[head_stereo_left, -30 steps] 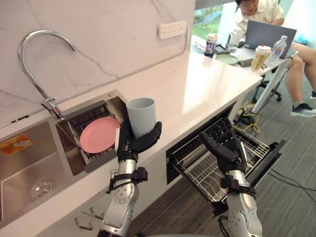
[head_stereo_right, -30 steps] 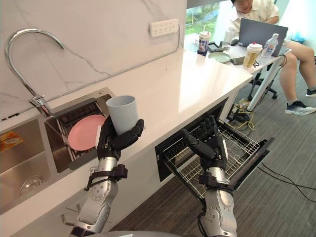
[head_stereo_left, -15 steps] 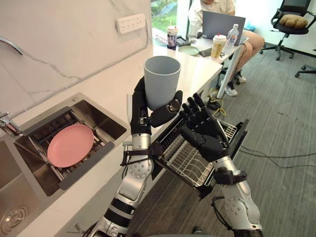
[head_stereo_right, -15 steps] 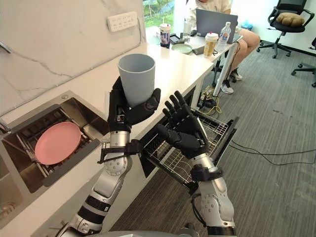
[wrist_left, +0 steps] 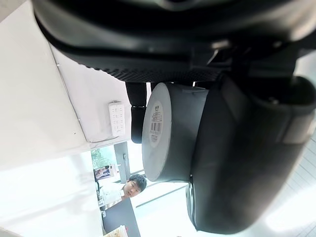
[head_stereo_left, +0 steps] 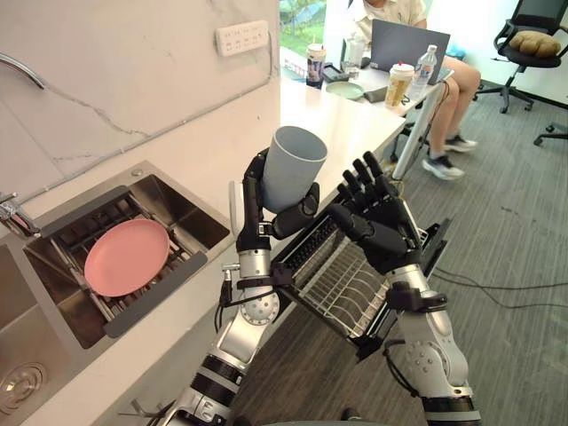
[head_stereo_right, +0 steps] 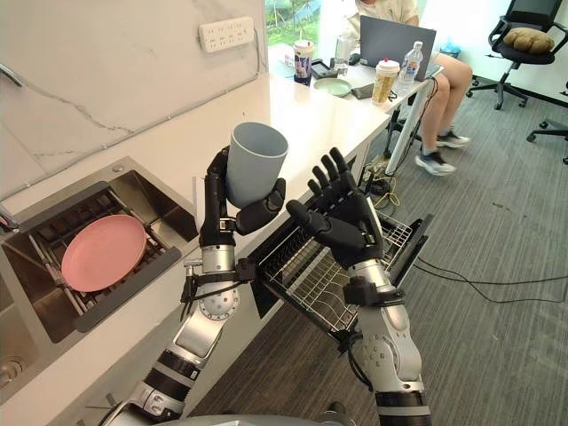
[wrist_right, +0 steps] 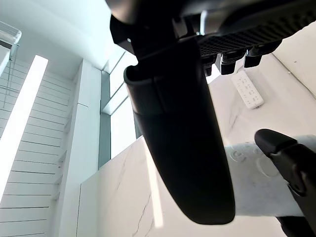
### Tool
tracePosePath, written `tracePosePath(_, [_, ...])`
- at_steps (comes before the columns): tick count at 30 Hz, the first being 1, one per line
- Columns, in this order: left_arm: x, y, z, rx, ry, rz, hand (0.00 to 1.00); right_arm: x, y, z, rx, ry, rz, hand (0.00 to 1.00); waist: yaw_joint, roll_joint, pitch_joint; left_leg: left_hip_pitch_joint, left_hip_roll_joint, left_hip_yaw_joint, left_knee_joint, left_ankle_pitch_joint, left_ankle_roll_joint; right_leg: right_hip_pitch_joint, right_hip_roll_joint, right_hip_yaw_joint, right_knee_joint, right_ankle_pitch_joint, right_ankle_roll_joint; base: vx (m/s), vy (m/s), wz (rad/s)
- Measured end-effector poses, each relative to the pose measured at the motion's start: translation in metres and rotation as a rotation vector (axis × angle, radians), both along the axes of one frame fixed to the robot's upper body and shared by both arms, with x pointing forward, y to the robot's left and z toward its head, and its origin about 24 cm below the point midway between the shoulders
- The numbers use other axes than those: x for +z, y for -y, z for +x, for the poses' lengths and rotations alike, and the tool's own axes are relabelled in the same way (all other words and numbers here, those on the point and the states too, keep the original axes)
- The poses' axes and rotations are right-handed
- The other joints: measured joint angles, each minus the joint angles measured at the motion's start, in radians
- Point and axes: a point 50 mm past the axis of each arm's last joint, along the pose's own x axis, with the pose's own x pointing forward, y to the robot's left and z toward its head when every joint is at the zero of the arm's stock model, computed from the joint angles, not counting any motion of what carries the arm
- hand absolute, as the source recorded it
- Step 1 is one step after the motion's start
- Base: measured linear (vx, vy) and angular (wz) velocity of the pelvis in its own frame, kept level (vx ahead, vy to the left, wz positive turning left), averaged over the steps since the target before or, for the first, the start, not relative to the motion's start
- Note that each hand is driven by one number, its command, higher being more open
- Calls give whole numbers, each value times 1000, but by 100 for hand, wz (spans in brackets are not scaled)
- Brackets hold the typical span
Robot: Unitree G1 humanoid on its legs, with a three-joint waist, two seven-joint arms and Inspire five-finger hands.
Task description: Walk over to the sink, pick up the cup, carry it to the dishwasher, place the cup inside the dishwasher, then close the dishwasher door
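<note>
My left hand is curled round a pale grey-blue cup, held upright and slightly tilted above the counter's front edge; the cup's base shows close up in the left wrist view, and the cup is just as plain from the right eye. Just right of it my right hand is raised with its fingers spread straight, holding nothing. Below both hands the dishwasher's wire rack is pulled out over the lowered door.
A steel sink in the white counter holds a pink plate on a dish rack. At the counter's far end a person sits with a laptop, cups and a bottle. An office chair stands on the grey floor.
The cup has come up a little and tilted, still in my left hand. My right hand has risen closer beside it. The camera has shifted slightly.
</note>
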Motion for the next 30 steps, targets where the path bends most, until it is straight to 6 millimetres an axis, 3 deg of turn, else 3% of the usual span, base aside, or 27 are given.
tracePosePath(11, [-2,17,-5,-88,-7,12,0,0,-4,23,0,-53,-14,100,2,0,0,-4,-2,-26,-1,15,4,16,-2,-29,-7,1,1,-15,-6,6])
tracePosePath(30, [-21,-4,1,-111,-141,-54,0,13,-9,60,208,-81,-206,100,31,-5,-1,-23,13,-71,0,35,-3,54,25,-77,-71,24,-3,-12,-8,6])
